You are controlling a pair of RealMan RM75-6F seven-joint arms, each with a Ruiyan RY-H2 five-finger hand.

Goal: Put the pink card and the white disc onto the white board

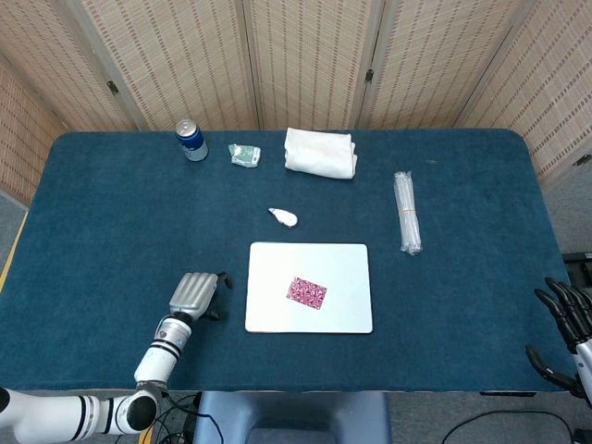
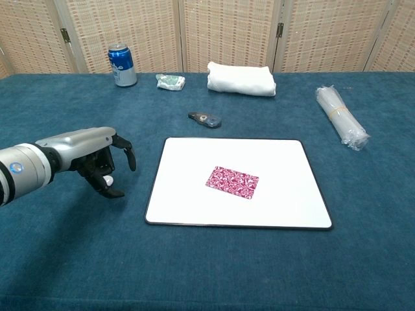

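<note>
The pink patterned card [image 1: 306, 292] [image 2: 233, 181] lies flat near the middle of the white board [image 1: 347, 268] [image 2: 285, 194]. My left hand [image 1: 194, 294] [image 2: 97, 159] hovers over the blue table left of the board, fingers apart and curved downward. The small white disc [image 2: 108, 180] shows just beneath those fingers in the chest view, lying on the cloth; the head view hides it under the hand. My right hand [image 1: 560, 319] shows only at the head view's lower right edge, off the table, with fingers spread and nothing in them.
Along the back stand a blue can [image 1: 191, 140] [image 2: 122, 65], a crumpled green packet [image 1: 244, 154] [image 2: 170, 81] and a folded white towel [image 1: 320, 152] [image 2: 240, 78]. A small dark-and-white object [image 1: 284, 217] [image 2: 205, 119] lies behind the board. A plastic-wrapped roll [image 1: 407, 212] [image 2: 340, 116] lies to the right.
</note>
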